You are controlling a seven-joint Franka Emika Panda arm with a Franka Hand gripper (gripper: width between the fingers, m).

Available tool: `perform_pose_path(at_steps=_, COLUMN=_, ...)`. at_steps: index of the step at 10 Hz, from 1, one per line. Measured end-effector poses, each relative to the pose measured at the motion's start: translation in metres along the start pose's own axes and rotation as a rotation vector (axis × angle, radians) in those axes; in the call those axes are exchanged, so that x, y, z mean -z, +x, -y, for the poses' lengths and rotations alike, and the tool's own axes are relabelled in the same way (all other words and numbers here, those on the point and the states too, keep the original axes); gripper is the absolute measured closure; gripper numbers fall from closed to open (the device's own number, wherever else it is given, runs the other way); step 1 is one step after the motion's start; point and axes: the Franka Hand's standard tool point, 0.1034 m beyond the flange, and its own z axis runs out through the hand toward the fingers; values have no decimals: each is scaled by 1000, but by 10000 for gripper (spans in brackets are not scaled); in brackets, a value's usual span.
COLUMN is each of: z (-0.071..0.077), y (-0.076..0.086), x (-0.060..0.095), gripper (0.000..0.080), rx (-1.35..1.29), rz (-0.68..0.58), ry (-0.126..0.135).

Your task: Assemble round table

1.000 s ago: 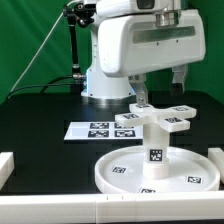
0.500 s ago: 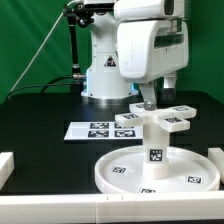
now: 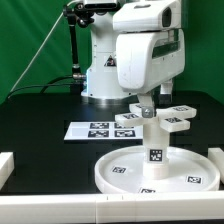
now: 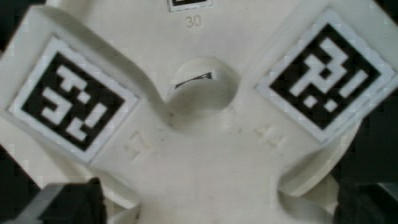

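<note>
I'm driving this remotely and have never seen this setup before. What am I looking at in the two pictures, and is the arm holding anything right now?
The big white machine is a robot arm with a two-finger gripper at its end. The wide picture comes from a camera standing off the arm; the close-up comes from a camera on the wrist, looking down past the gripper.

On the black table lies a large round disc with a rim. A short thick leg stands upright in its middle, and a small cross-bar foot sits on top of the leg. The flat sheet of black-and-white squares behind it is the marker board, not a furniture part. White blocks sit at the table's edges.

The gripper hangs right over the foot, which fills the wrist view. Its fingers are open, not closed on the foot, so the arm is holding nothing.
</note>
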Motion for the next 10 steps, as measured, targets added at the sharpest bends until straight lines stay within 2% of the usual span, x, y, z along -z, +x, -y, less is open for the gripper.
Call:
perform_pose_path(at_steps=7, z=2, y=-2, x=-10, gripper=151, rx=-5, rz=9, ry=13)
perform_pose_path(at_steps=8, z=2, y=-2, x=-10, gripper=241, rx=-5, rz=9, ry=13)
perform_pose_path(at_steps=9, z=2, y=-2, x=-10, gripper=241, rx=-5, rz=9, ry=13)
perform_pose_path(at_steps=10, z=2, y=-2, x=-10, gripper=359, rx=-10, rz=9, ry=13)
